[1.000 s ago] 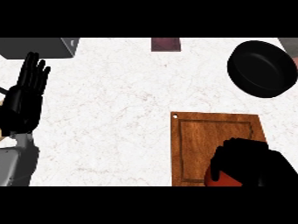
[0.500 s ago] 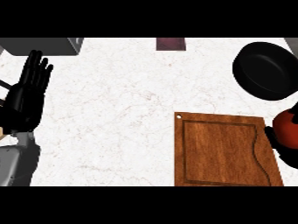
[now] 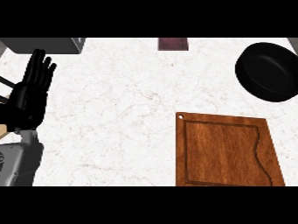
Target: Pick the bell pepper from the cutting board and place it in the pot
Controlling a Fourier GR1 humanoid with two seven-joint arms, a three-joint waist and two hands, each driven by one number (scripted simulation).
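Note:
The wooden cutting board (image 3: 228, 153) lies at the lower right of the white counter with nothing on it. The black pot (image 3: 272, 72) stands beyond it at the upper right, close to the view's edge, and its inside looks dark. No bell pepper shows anywhere. My left hand (image 3: 32, 94) rests open at the far left, fingers pointing up, well away from the board and the pot. My right hand is outside the view.
A small dark red-brown object (image 3: 174, 43) sits at the counter's far edge, top centre. A grey box (image 3: 45, 44) stands at the top left corner. The counter's left edge runs beside my left forearm (image 3: 12, 162).
My right hand, curled round the red bell pepper, rose from the cutting board, moved right toward the pot and has left the view. The board is now bare. The left hand stayed still.

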